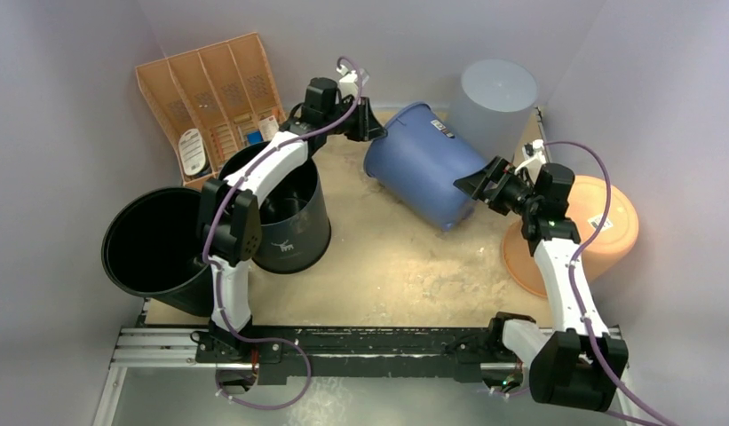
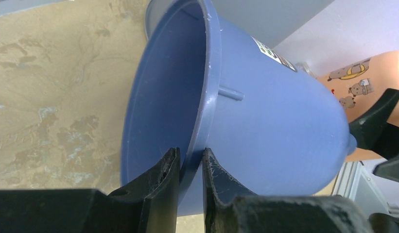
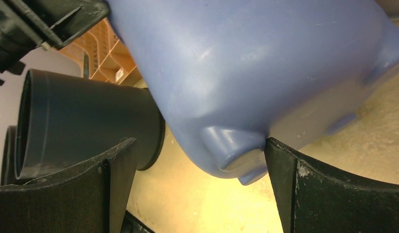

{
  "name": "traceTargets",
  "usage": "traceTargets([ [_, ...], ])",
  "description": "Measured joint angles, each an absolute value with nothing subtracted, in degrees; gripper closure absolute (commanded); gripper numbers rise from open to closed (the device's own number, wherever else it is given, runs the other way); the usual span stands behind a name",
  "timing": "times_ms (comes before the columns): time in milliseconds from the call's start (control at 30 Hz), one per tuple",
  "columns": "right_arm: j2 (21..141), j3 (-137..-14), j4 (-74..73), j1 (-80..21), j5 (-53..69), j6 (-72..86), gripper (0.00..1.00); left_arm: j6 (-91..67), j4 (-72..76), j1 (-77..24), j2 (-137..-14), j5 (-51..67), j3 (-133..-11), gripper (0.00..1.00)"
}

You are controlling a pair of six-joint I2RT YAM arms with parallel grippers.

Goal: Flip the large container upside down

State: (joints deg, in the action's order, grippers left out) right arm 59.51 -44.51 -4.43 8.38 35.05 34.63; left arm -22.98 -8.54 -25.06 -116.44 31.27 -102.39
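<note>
The large blue bucket [image 1: 423, 173] lies tilted on its side mid-table, with its mouth toward the back left and its base toward the front right. My left gripper [image 1: 374, 124] is shut on the bucket's rim [image 2: 207, 97], one finger inside and one outside; in the left wrist view the gripper [image 2: 190, 153] pinches the rim's near edge. My right gripper [image 1: 471, 185] is open at the bucket's base [image 3: 246, 58]. In the right wrist view the gripper [image 3: 199, 143] spans a foot of the base, and its right finger [image 3: 285, 165] touches it.
Two black buckets [image 1: 156, 244] [image 1: 289, 209] stand at the left under my left arm. An orange divided organizer [image 1: 214, 98] leans at the back left. A grey cylinder [image 1: 494, 102] stands at the back. An orange upturned bowl [image 1: 600, 231] sits at the right.
</note>
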Motion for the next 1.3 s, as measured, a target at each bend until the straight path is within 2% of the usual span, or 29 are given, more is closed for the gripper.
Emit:
traceTargets([
  [567, 55.20, -44.84, -6.33, 8.14, 38.81, 37.98, 0.00, -25.89, -2.63, -24.53, -116.44, 31.09, -99.68, 1.00],
  [767, 55.40, -51.96, -7.62, 7.14, 38.98, 39.03, 0.00, -26.94, -2.55, -24.64, -116.44, 28.36, -99.11, 1.00],
  [1033, 58.02, -60.38, -1.45, 3.11, 39.55, 41.69, 0.00, -28.51, -7.42, -25.82, -116.49, 24.86, -97.27, 1.00],
  [1300, 64.97, -62.87, 7.25, 0.34, 36.84, 41.89, 0.00, -31.42, -7.20, -25.91, -116.71, 24.05, -94.04, 1.00],
])
